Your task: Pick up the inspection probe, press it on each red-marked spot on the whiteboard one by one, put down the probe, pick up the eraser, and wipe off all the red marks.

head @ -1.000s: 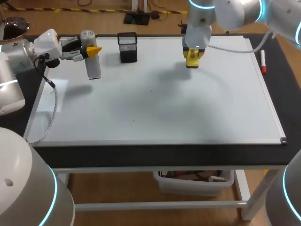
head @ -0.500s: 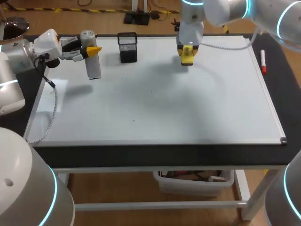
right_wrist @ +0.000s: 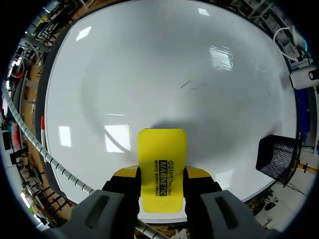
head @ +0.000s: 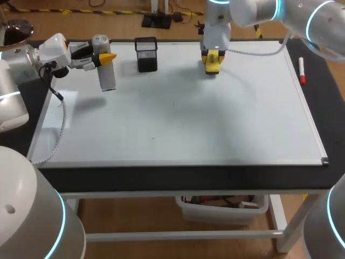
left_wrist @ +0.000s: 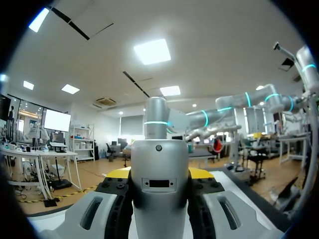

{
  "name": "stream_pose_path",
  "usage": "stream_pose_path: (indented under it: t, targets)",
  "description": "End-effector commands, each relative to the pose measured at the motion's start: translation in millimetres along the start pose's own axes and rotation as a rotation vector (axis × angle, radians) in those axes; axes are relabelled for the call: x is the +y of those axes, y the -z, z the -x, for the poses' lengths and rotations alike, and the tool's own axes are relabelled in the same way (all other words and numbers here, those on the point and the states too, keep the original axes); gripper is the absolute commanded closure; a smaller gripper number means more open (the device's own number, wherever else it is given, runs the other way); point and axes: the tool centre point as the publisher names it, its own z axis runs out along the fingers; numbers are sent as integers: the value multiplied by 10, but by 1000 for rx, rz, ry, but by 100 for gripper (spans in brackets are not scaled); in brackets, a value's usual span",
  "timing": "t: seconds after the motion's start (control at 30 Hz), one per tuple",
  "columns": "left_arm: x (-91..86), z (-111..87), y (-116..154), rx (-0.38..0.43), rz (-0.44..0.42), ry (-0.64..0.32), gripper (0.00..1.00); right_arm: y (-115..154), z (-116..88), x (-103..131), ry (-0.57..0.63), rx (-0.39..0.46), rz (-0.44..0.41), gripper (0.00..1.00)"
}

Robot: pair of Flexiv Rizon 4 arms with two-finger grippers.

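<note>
The left arm comes in from the left side, and its gripper is held flat, pointed sideways over the far left part of the whiteboard. The inspection probe, a grey round stick, is pinched between the two yellow-tipped fingers. It is held standing up, with its low end well above the board. That end does not touch the board. In the left wrist view, the probe is seen right between the fingers, pressed from both sides.

The right arm comes in from the far right corner and is stretched to just right of the middle of the board. Its gripper is pointed straight down near the board's far edge. A yellow eraser is gripped tight between its fingers, close to the board. Whether the eraser touches the board cannot be told. A few thin dark scratches are seen on the board ahead of the eraser.

A black mesh holder is set on the far edge of the board, between the two grippers. A red marker is laid on the black table, just beside the board's right edge.
</note>
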Motion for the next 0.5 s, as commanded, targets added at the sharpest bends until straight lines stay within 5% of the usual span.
stream_pose_path:
  t: [0.03, 0.5]
  targets:
    - [0, 0, 1, 0, -3, -2, 100, -56, 42, -103, 8, 5, 41, 100]
    - [0, 0, 1, 0, -3, -2, 100, -176, 12, -176, 22, 6, 65, 100]
